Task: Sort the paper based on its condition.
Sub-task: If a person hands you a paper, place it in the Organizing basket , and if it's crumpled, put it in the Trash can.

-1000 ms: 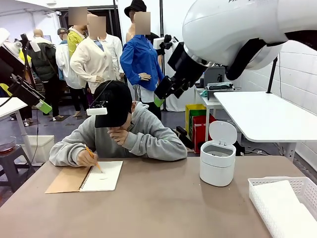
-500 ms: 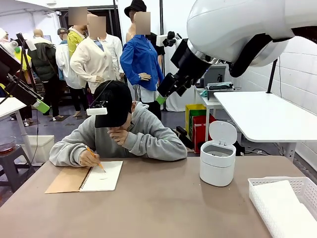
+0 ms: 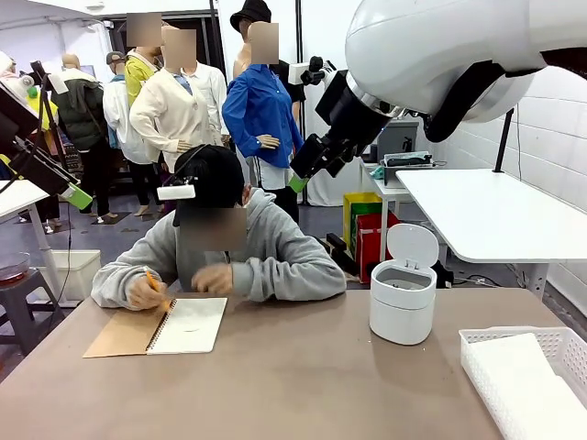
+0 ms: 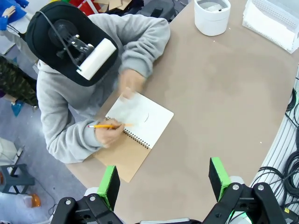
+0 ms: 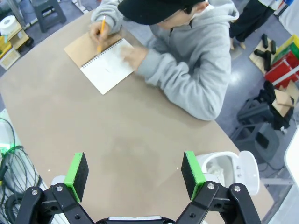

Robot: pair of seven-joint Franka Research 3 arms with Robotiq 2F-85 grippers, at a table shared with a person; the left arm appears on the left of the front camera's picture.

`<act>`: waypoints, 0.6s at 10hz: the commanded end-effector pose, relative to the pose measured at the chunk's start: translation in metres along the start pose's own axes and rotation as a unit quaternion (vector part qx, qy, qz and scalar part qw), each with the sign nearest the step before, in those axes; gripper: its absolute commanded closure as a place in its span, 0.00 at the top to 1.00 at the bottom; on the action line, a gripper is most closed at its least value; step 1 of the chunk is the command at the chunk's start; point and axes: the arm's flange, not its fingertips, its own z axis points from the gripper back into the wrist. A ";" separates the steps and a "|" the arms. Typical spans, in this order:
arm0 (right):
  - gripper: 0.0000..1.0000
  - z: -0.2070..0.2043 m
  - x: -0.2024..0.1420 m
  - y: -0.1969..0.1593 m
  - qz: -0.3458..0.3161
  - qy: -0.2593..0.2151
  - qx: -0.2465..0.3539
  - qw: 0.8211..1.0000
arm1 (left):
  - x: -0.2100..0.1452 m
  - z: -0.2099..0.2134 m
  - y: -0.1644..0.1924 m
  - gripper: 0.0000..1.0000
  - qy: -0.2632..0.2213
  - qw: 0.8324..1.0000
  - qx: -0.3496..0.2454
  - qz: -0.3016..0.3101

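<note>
We see the left end effector [image 4: 163, 177] high above the worktop [image 4: 219, 93], its green-padded fingers spread wide with nothing between them. The right end effector [image 5: 134, 170] hangs equally high, also wide and empty. The paper [image 3: 518, 371] lies as flat white sheets in the white lattice basket [image 3: 509, 332] at the worktop's near right corner, well apart from both end effectors. Beside the basket, toward the middle, stands a small white bin [image 3: 402, 307] with its lid tipped up. Across the worktop a person [image 3: 275, 257] in a grey hoodie and black cap leans over an open spiral-bound notebook [image 3: 191, 324], its kraft cover folded out to the side. One hand [image 3: 138, 293] grips a yellow pencil [image 3: 152, 279] at the notebook's edge; the other hand [image 3: 213, 278] is blurred at the top of the page.
</note>
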 end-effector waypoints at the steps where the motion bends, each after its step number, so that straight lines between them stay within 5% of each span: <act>1: 1.00 0.001 0.000 -0.001 -0.002 -0.003 -0.001 1.000 | 0.001 0.000 0.000 1.00 0.000 1.000 0.001 -0.001; 6: 1.00 0.001 0.000 -0.001 -0.002 -0.003 -0.001 1.000 | 0.001 0.000 0.000 1.00 0.000 1.000 0.001 -0.001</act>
